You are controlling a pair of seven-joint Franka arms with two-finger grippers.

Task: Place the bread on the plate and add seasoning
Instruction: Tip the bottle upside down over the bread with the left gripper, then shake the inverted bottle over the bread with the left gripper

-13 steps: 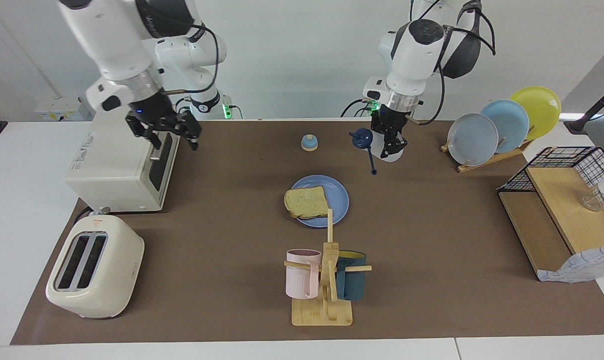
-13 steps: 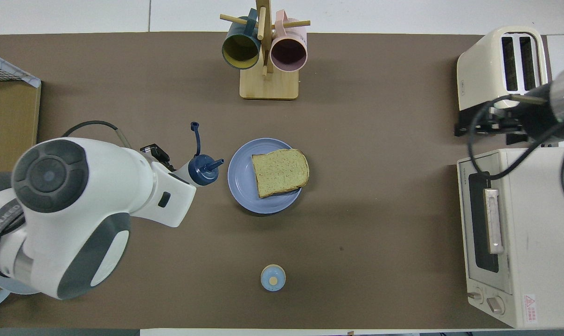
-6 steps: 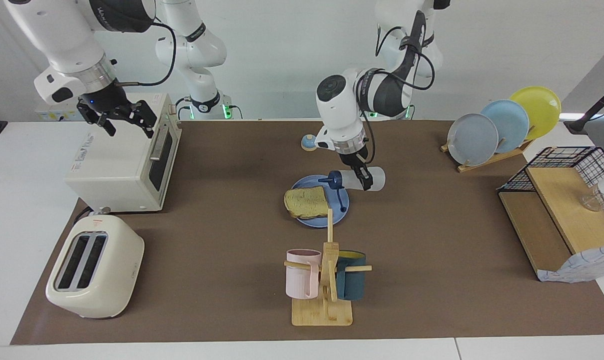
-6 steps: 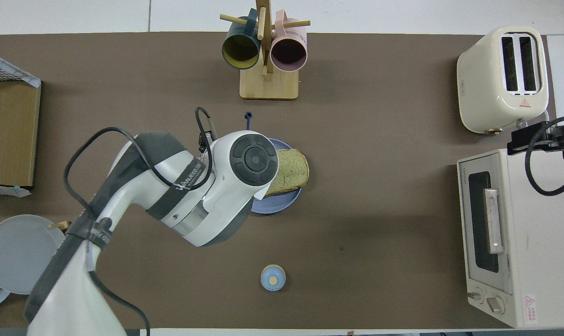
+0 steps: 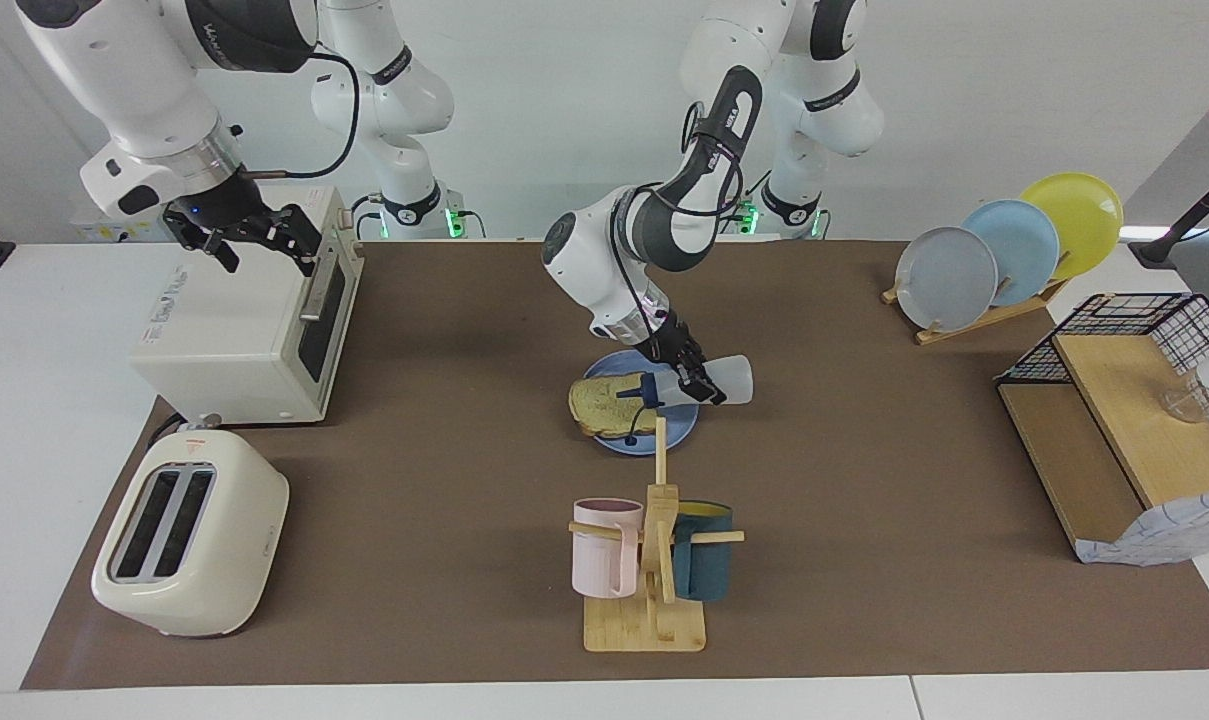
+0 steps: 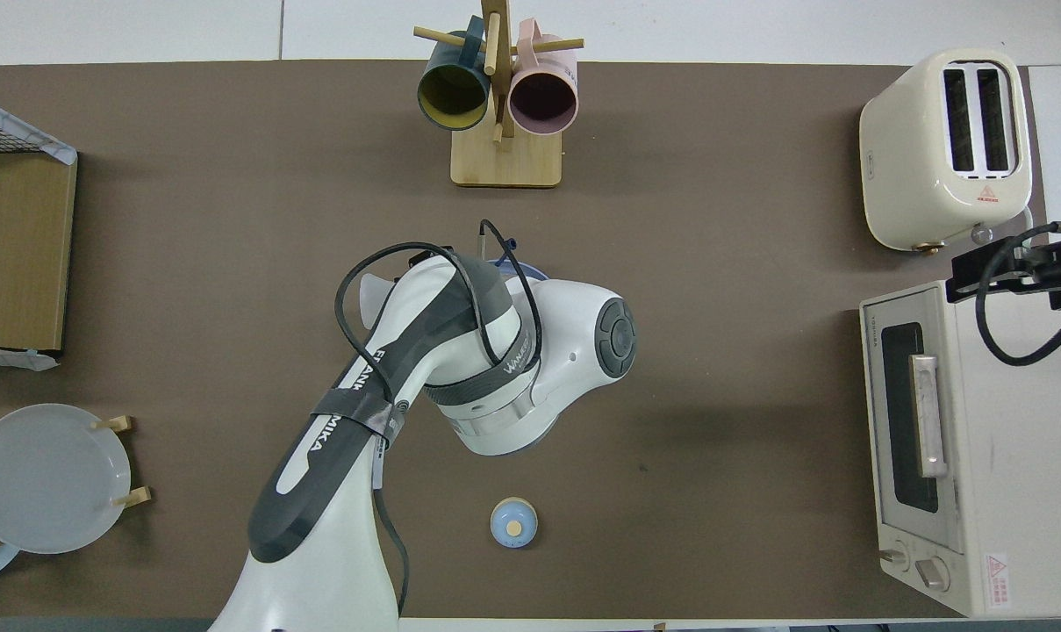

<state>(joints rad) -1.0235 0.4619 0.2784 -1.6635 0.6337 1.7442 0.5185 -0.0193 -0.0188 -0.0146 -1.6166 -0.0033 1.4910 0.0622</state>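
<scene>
a: where's the left arm?
b: over the plate [image 5: 676,432], left gripper [image 5: 688,377] pinching the seasoning [image 5: 706,382], tipped cap-down above the bread [image 5: 612,407].
a: and the bread?
b: lying on the plate, mid-table.
a: the right gripper [image 5: 254,237]?
b: waiting over the oven [image 5: 234,330], fingers spread.

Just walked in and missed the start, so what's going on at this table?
The left gripper holds the seasoning bottle tipped on its side, cap end over the bread. The bread already lies on the plate, which sits mid-table, nearer to the robots than the mug rack. The right gripper waits in the air over the toaster oven, holding nothing.
</scene>
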